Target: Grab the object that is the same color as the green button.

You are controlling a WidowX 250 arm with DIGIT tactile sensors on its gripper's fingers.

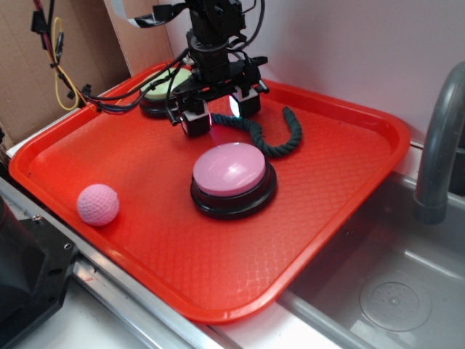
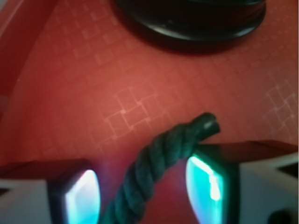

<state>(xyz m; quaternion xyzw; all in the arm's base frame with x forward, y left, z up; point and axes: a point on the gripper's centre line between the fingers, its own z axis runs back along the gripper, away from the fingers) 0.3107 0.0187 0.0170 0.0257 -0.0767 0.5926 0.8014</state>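
The object, a dark green twisted rope, lies curved on the red tray, behind the pink button. Its near end runs between my two fingers in the wrist view, with a gap on each side. My gripper is open and low over that end, its pads glowing cyan. The green button, a pale yellowish-green dome on a black base, sits at the tray's back left, partly hidden behind my arm.
A large pink-domed button on a black base stands mid-tray, just in front of my gripper. A pink dimpled ball rests near the tray's front left. A steel sink and a grey faucet are to the right.
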